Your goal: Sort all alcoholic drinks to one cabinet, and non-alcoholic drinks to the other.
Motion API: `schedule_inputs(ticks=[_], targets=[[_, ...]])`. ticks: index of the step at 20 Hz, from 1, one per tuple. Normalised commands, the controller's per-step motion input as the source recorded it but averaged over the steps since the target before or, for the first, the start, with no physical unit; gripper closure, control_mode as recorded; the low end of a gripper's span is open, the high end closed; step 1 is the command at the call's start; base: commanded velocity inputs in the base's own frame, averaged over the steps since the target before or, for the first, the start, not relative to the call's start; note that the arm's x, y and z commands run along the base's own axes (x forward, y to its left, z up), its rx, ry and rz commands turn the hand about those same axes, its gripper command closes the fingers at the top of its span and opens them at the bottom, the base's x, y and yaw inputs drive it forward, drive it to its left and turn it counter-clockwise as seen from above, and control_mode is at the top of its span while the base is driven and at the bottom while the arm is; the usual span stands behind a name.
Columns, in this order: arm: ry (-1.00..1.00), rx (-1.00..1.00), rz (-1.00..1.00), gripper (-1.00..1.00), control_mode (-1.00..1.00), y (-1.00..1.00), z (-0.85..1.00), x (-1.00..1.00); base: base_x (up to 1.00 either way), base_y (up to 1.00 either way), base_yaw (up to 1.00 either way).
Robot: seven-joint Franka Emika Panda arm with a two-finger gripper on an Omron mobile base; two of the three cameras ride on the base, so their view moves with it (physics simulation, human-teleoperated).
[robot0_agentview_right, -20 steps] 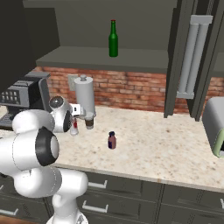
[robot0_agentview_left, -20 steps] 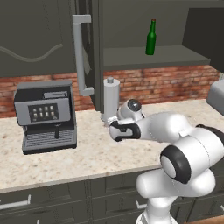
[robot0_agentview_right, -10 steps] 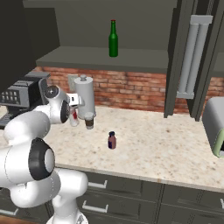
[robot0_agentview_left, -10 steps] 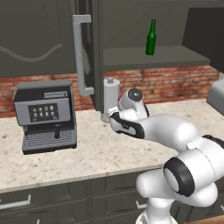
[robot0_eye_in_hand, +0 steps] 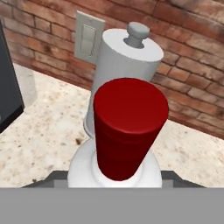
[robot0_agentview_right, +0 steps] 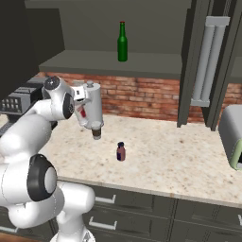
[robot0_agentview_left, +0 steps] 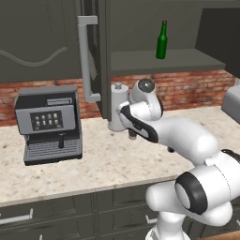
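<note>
Gripper (robot0_agentview_right: 83, 111) clamped on white bottle (robot0_eye_in_hand: 114, 173); red cap (robot0_eye_in_hand: 129, 124) hides its label and part of paper towel roll (robot0_eye_in_hand: 124, 57).

Four drinks and two dark grey wall cabinets in a kitchen.

A slim green bottle (robot0_agentview_right: 122, 41) stands upright on the open cabinet's shelf (robot0_agentview_right: 113, 66), top centre. A white bottle (robot0_eye_in_hand: 114, 168) with a red cap (robot0_eye_in_hand: 129, 124) shows close up at the hand view's centre, above the counter. A tiny purple bottle (robot0_agentview_right: 121, 151) stands upright mid-frame on the counter. A cup (robot0_agentview_right: 97, 132) sits left of it. The doors' pale bar handles (robot0_agentview_right: 209, 61) hang vertical, upper right.
</note>
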Motion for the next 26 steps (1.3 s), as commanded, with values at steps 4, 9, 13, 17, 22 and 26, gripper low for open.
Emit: schedule_inputs(ticks=[4, 9, 13, 17, 22, 26], targets=[[-0.02, -0.02, 0.0, 1.0, -1.0, -0.2, 0.43, 0.0, 0.0, 0.0, 0.0], [-0.03, 0.0, 0.0, 1.0, -1.0, -0.22, 0.36, -0.04, 0.0, 0.0, 0.0], [-0.03, 0.02, 0.0, 1.0, -1.0, -0.19, 0.35, -0.02, 0.0, 0.0, 0.0], [-0.03, 0.02, 0.0, 1.0, -1.0, -0.15, 0.39, -0.02, 0.0, 0.0, 0.0], [-0.02, 0.03, 0.0, 1.0, -1.0, -0.13, 0.45, -0.02, 0.0, 0.0, 0.0], [-0.03, 0.05, 0.0, 1.0, -1.0, -0.11, 0.43, -0.03, 0.0, 0.0, 0.0]])
